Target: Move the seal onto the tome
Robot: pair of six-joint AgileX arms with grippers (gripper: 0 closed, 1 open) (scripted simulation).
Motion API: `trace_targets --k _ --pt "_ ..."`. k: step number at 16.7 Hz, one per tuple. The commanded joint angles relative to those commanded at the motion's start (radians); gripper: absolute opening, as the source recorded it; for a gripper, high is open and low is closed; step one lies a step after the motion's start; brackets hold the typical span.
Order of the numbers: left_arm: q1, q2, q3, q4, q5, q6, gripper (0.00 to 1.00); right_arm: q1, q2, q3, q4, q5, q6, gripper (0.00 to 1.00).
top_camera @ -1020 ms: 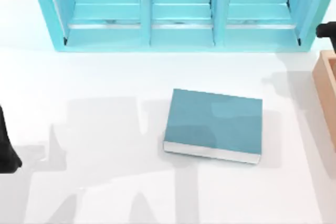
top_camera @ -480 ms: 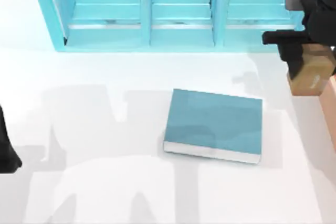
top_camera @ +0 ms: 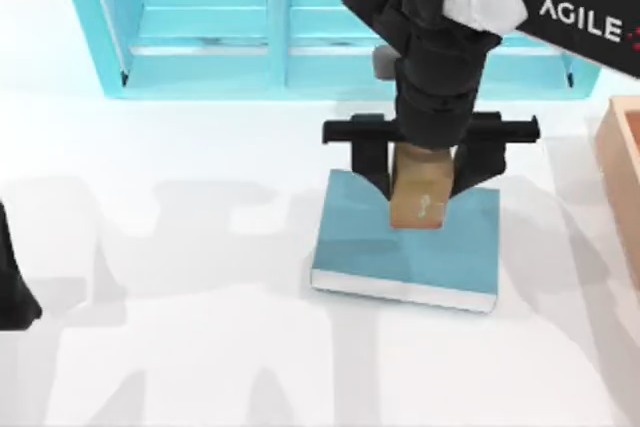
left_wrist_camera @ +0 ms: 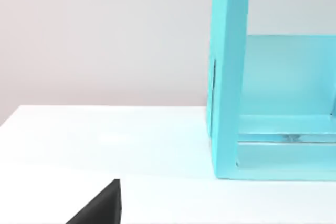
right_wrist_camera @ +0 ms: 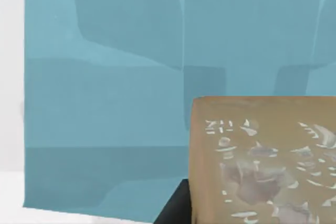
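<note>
From above, our right claw (top_camera: 420, 175) grips the seal (top_camera: 416, 198) between its two fingers and hangs over the far half of the tome (top_camera: 408, 239), which lies flat on the white surface (top_camera: 200, 297) in front of the teal shelf unit (top_camera: 210, 47); whether the seal's base touches the cover yet, we can't tell. We want a straight, slow drop here, block kept upright, fingers parting only once it sits flat and well in from the edges. Our left arm (top_camera: 12, 282) sits parked at the left edge, with the tan box (top_camera: 625, 162) off to the right. On the left wrist, we see the shelf unit's end wall (left_wrist_camera: 228, 77) and bare surface; whether that claw is parted or closed, we can't tell. On the right wrist, the seal's (right_wrist_camera: 265, 161) pale-marked face looms close, teal cover (right_wrist_camera: 105, 77) spread beneath it: good, plenty of book under us.
</note>
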Motion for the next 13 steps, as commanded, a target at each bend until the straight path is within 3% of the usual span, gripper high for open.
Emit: trace_targets --k 10,13 --pt "0.0 0.0 0.0 0.0 0.0 0.0 1.0 0.0 -0.001 0.018 -0.019 0.0 0.0 0.0" --pt "0.0 0.0 0.0 0.0 0.0 0.0 1.0 0.0 -0.001 0.018 -0.019 0.0 0.0 0.23"
